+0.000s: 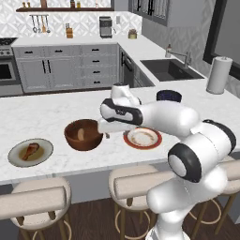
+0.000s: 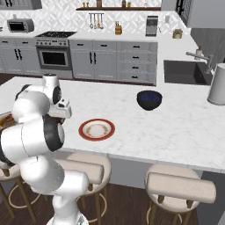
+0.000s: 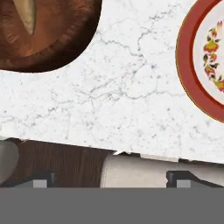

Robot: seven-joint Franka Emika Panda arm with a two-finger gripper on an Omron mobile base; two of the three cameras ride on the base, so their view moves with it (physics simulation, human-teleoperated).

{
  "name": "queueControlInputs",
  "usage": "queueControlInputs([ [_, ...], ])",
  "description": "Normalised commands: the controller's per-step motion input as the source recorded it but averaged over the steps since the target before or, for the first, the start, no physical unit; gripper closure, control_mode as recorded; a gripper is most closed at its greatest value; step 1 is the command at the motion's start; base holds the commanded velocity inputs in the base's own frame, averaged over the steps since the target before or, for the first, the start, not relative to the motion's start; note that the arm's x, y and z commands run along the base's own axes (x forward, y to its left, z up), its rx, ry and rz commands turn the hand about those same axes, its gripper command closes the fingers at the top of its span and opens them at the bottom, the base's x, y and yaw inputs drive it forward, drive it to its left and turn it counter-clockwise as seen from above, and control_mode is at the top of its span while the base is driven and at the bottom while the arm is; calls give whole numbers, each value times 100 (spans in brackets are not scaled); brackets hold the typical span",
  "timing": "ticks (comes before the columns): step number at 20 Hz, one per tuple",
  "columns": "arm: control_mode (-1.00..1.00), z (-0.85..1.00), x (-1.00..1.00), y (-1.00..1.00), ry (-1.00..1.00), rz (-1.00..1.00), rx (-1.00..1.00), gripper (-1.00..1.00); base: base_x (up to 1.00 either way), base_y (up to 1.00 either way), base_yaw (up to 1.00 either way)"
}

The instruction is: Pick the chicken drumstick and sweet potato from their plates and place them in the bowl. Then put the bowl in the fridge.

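Chicken drumstick (image 1: 30,151), reddish-brown, lies on the grey-beige plate (image 1: 45,154) at nine o'clock of the brown wooden bowl (image 1: 83,135); open-jawed gripper (image 1: 108,134) risks knocking that bowl.

Grey cabinets (image 1: 65,68), marble island (image 1: 42,112), stools (image 2: 180,186)

Wooden bowl (image 1: 83,135), upright, mid-counter toward the near edge; pale sweet potato (image 1: 81,134) lies inside. Chicken drumstick (image 1: 30,151) rests on the grey-beige plate (image 1: 31,152) left of the bowl, near the front edge. Red-rimmed plate (image 1: 143,138) sits just right of the bowl, bare.
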Motion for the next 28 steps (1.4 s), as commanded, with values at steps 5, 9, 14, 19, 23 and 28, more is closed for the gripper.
queueControlInputs([
  [5,-100,36,-58,-35,0,-1,0,-100,0,0,0],
  [9,-100,21,-35,-56,-2,0,0,-100,0,0,0],
  [14,100,16,-40,-37,-4,0,0,-100,-16,0,0],
  [19,100,0,0,0,0,0,0,-100,-61,63,2],
  [23,100,0,0,0,0,0,0,-100,-13,100,0],
  [28,100,0,0,0,0,0,0,-100,11,100,0],
])
